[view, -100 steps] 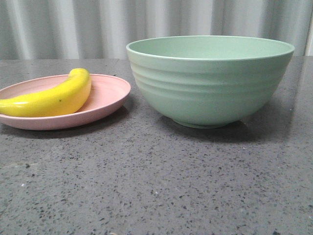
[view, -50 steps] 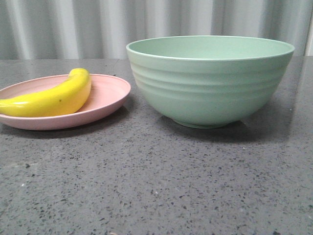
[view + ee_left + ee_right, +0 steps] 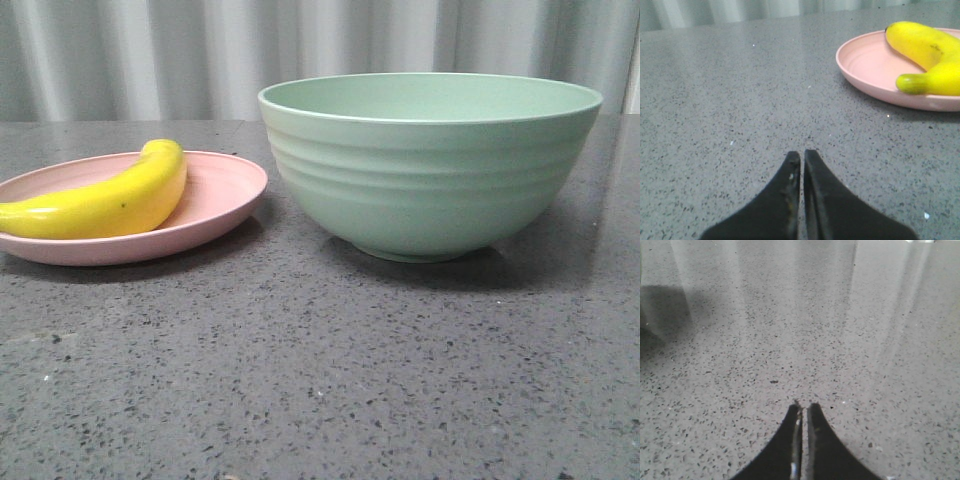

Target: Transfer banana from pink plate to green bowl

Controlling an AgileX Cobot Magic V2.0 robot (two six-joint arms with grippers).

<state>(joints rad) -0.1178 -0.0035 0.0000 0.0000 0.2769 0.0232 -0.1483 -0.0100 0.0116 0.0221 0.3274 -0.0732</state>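
Observation:
A glossy yellow banana (image 3: 110, 200) lies on the pale pink plate (image 3: 215, 200) at the left of the table. The mint-green bowl (image 3: 430, 165) stands upright to the plate's right, close to its rim. Neither gripper shows in the front view. In the left wrist view my left gripper (image 3: 802, 154) is shut and empty over bare table, with the plate (image 3: 865, 65) and banana (image 3: 927, 55) some way off. In the right wrist view my right gripper (image 3: 803, 406) is shut and empty over bare table.
The grey speckled tabletop (image 3: 320, 370) spreads in front of the plate and bowl. A pale corrugated wall (image 3: 150, 60) stands behind the table. A dark shadow (image 3: 660, 305) falls on the table in the right wrist view.

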